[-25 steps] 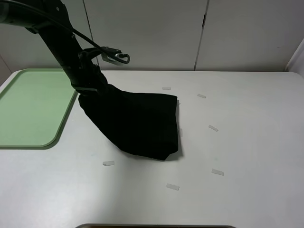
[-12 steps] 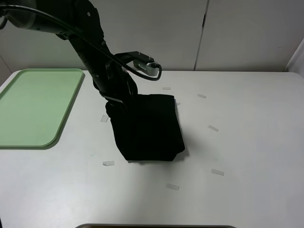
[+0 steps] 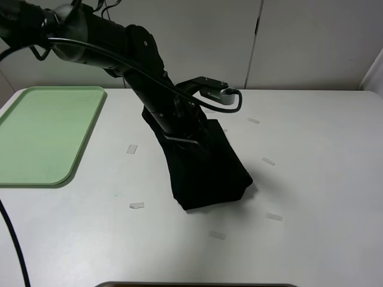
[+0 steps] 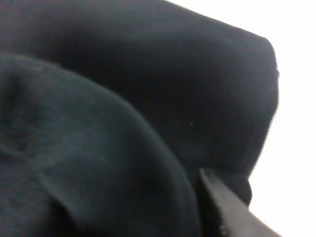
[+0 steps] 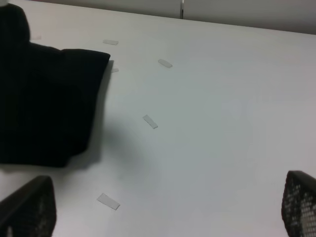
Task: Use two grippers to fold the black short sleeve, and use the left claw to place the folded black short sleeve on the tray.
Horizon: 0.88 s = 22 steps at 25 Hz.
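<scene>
A: Where does it stand?
B: On the table [image 3: 311, 179], the black short sleeve [image 3: 206, 170] sits as a partly folded bundle, top pulled up, well apart from the tray [image 3: 42, 131].
A: And the grippers?
B: The left claw [image 3: 179, 133] looks clamped on its top; the right gripper [image 5: 163, 205] hangs spread, holding nothing. Folding is still under way; the carry to the tray remains.

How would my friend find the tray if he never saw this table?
Look at the big white table. On its left side lies the tray, flat with a low rim. It is the only pale green thing; the shirt is black.
</scene>
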{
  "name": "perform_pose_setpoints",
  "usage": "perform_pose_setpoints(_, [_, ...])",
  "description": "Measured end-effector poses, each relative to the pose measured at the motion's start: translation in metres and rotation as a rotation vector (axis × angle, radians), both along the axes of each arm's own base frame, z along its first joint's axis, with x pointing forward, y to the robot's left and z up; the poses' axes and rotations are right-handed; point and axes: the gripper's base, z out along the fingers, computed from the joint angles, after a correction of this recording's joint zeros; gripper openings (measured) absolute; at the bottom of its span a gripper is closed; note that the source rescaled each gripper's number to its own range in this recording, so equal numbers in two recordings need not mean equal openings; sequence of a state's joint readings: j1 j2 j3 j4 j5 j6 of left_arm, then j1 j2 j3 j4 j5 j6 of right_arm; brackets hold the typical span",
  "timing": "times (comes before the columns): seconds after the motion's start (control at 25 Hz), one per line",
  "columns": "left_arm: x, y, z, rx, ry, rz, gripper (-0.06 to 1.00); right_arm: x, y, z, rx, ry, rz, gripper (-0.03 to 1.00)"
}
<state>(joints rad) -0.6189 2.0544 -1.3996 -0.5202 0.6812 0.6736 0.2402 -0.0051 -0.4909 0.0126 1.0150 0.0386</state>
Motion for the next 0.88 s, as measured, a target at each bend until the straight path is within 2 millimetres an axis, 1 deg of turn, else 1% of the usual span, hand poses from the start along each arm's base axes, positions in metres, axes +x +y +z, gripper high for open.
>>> perform_pose_setpoints(0.04, [-0.002, -0.004, 0.0, -0.014, 0.0, 0.006, 0.25, 0.0, 0.0, 0.0, 0.0, 0.0, 0.0, 1.0])
perform_pose_setpoints(0.08, [-0.004, -0.01, 0.0, -0.032, 0.0, 0.01, 0.35, 0.0, 0.0, 0.0, 0.0, 0.0, 0.0, 1.0])
perform_pose_setpoints(0.12, [-0.007, -0.014, -0.002, -0.035, 0.001, 0.002, 0.4, 0.0, 0.0, 0.0, 0.0, 0.0, 0.0, 1.0])
perform_pose_setpoints(0.28, [-0.014, -0.024, -0.013, -0.029, -0.024, -0.104, 0.55, 0.0, 0.0, 0.0, 0.0, 0.0, 0.0, 1.0])
perform_pose_setpoints(0.4, [-0.014, -0.029, -0.013, -0.045, -0.095, -0.169, 0.64, 0.0, 0.0, 0.0, 0.0, 0.0, 0.0, 1.0])
perform_pose_setpoints(0.48, [-0.013, -0.031, -0.013, -0.054, -0.127, -0.182, 0.65, 0.0, 0.0, 0.0, 0.0, 0.0, 0.0, 1.0])
perform_pose_setpoints(0.52, [-0.011, -0.033, -0.012, -0.066, -0.172, -0.196, 0.66, 0.0, 0.0, 0.0, 0.0, 0.0, 0.0, 1.0])
perform_pose_setpoints(0.56, [-0.007, -0.037, -0.01, -0.088, -0.26, -0.213, 0.67, 0.0, 0.0, 0.0, 0.0, 0.0, 0.0, 1.0])
perform_pose_setpoints(0.64, [-0.002, -0.041, -0.008, -0.108, -0.344, -0.221, 0.67, 0.0, 0.0, 0.0, 0.0, 0.0, 0.0, 1.0])
perform_pose_setpoints(0.72, [-0.001, -0.044, -0.006, -0.122, -0.402, -0.236, 0.67, 0.0, 0.0, 0.0, 0.0, 0.0, 0.0, 1.0])
perform_pose_setpoints(0.76, [-0.001, -0.044, -0.006, -0.122, -0.402, -0.236, 0.67, 0.0, 0.0, 0.0, 0.0, 0.0, 0.0, 1.0])
perform_pose_setpoints(0.88, [-0.002, -0.049, -0.005, -0.129, -0.464, -0.29, 0.67, 0.0, 0.0, 0.0, 0.0, 0.0, 0.0, 1.0])
